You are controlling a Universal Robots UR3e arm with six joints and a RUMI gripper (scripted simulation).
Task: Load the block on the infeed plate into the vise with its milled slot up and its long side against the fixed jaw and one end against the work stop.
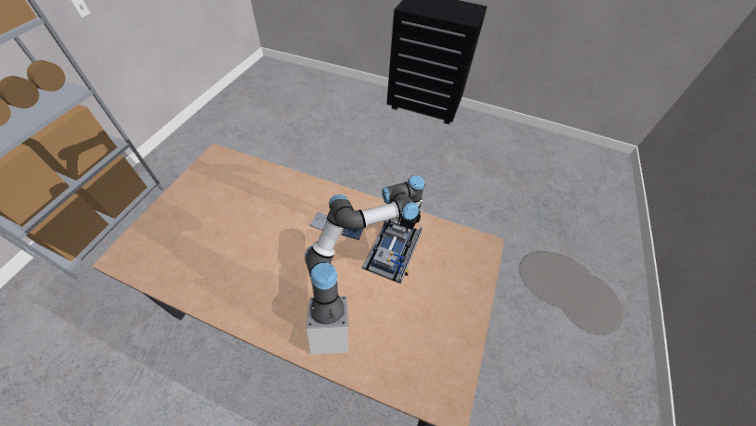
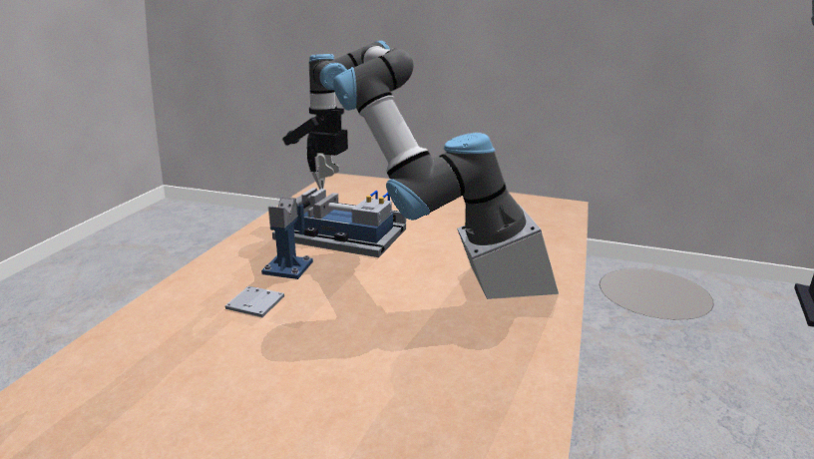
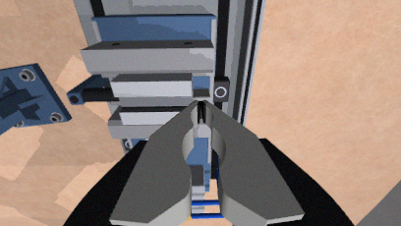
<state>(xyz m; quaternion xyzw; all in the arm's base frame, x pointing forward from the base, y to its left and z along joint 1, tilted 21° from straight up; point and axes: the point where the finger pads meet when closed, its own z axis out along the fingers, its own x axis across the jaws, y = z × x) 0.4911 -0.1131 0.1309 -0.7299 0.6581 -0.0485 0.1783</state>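
Over vise (image 1: 392,252) (image 2: 373,229) (image 3: 147,60), end effector (image 1: 411,222) (image 2: 320,187) (image 3: 200,102) shut w/ nothing visible in it; tips partly hidden in ext. view.

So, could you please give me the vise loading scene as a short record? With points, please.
claw: (image 1: 409,221) (image 2: 320,187) (image 3: 200,105) shut, holding nothing, above the vise
vise: (image 1: 389,255) (image 2: 370,229) (image 3: 147,60) open
part: (image 3: 152,89) apparently between the jaws; contact with jaw and stop unclear
infeed plate: (image 1: 318,220) (image 2: 254,300) no part on it
V-block: (image 2: 281,217) on blue stand, no part visible in it
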